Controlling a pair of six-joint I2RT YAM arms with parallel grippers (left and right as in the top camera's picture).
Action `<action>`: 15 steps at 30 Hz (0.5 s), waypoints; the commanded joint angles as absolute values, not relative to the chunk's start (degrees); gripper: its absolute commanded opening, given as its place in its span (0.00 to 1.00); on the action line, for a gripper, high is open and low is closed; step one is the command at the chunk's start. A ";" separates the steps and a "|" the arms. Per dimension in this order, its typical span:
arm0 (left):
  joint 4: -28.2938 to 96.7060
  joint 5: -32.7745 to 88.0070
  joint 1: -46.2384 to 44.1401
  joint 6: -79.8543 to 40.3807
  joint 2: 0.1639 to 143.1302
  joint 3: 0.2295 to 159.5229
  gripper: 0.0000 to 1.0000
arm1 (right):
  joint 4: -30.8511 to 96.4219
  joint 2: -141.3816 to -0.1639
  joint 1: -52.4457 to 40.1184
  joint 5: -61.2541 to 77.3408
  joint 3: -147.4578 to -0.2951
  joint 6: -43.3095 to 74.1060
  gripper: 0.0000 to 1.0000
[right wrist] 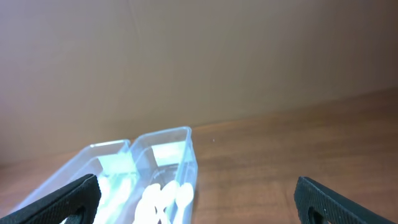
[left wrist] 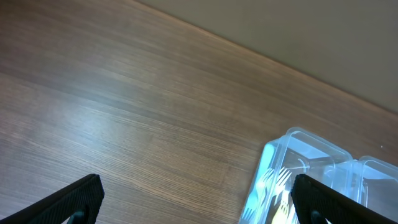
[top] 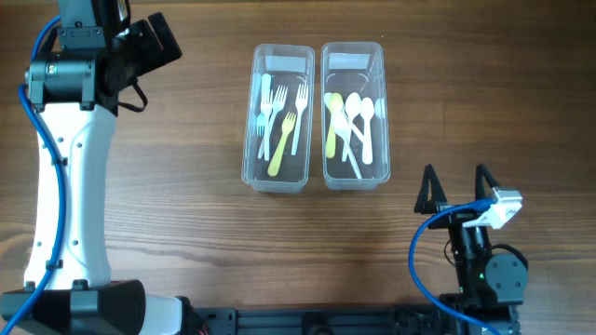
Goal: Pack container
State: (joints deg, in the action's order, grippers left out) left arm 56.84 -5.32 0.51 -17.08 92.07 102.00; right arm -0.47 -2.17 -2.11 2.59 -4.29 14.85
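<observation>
Forks [top: 279, 116] fill the left bin [top: 277, 185] and spoons [top: 358, 116] the right bin [top: 356, 182], upper centre. Nothing lies loose on the table [top: 186, 223]. The left end effector [left wrist: 196, 186] and right end effector [top: 455, 177] are released and empty. Packing looks finished.

From the left wrist view, the clear plastic container of forks [left wrist: 268, 163] ran off the lower right edge, and its forks were clearly visible. From the right wrist view, the clear plastic container of white spoons [right wrist: 189, 163] was cut by the bottom edge.
</observation>
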 commanded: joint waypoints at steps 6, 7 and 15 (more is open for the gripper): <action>56.88 -5.87 0.86 -17.17 92.42 102.13 1.00 | -0.86 -0.14 -2.28 3.53 -1.13 13.91 1.00; 56.88 -5.89 0.86 -17.17 92.42 102.13 1.00 | -0.95 -0.14 -2.28 3.53 -0.58 14.02 1.00; 56.88 -5.87 0.86 -17.17 92.42 102.13 1.00 | -0.25 -0.14 -2.31 3.84 -0.27 9.98 1.00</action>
State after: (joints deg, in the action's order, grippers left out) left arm 56.84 -5.32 0.51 -17.08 92.07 102.00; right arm -0.03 -1.10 -2.11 2.61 -0.36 13.65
